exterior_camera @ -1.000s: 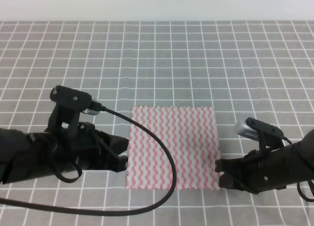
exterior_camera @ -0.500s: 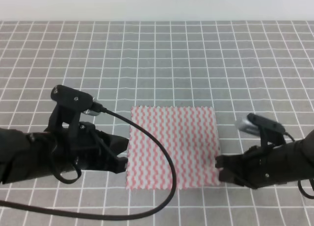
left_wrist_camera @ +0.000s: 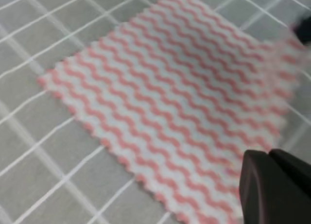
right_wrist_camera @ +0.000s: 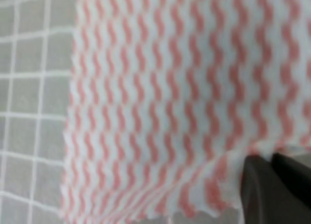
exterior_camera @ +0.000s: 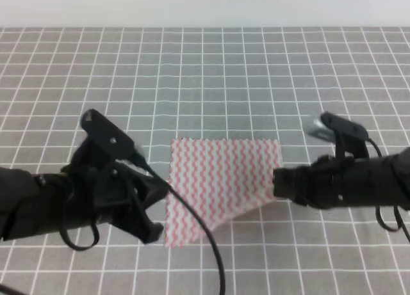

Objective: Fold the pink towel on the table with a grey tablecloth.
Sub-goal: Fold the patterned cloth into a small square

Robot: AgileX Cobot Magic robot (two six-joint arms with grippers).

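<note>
The pink towel (exterior_camera: 221, 183) lies mid-bench (exterior_camera: 211, 77). The right gripper (exterior_camera: 279, 185) has its fingers pinched on the towel's near right corner, lifting it to start the fold. The left gripper (exterior_camera: 155, 231), stretched low by the towel's near left corner, is not holding it.

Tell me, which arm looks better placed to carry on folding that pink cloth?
The right. Its gripper is shut on the pink towel, with that near corner lifted off the table. The left gripper sits at the other near corner.
</note>
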